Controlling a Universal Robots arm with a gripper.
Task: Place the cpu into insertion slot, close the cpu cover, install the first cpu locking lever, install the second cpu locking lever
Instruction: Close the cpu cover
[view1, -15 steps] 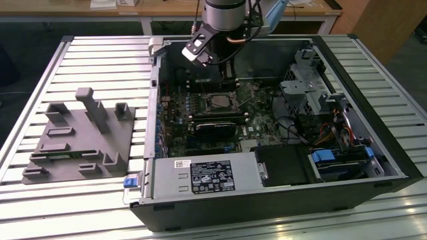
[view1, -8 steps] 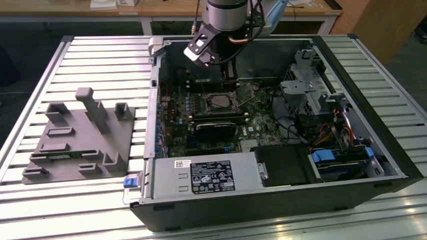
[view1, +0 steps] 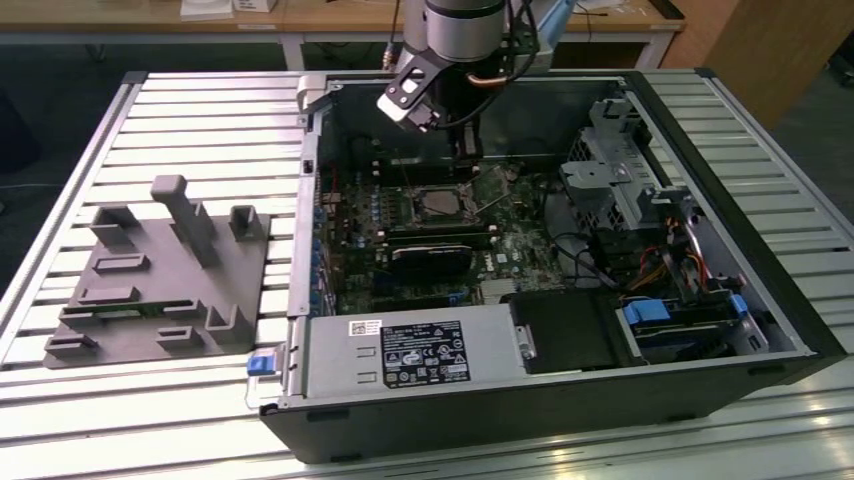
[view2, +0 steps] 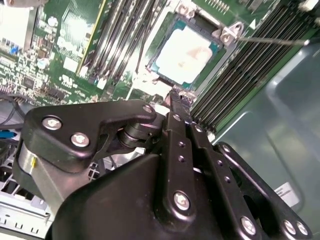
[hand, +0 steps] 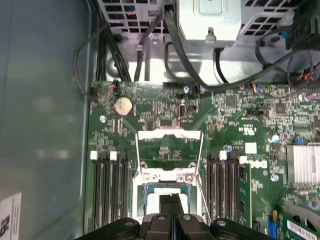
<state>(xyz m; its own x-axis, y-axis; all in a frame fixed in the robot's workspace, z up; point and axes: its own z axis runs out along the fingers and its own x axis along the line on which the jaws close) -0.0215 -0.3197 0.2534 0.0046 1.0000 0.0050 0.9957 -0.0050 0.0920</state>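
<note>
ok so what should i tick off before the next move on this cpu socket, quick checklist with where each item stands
1. cpu in the insertion slot: ok, its pale top lies within the slot in the second wrist view.
2. cpu seated fully flat: cannot tell.
3. cpu cover closed: not ok, it lies open beside the slot, with green board showing through its window.
4. Locking levers latched: not ok, a thin lever juts out over the memory slots.
5. gripper free: ok, shut on nothing, close to the slot's edge.
</note>
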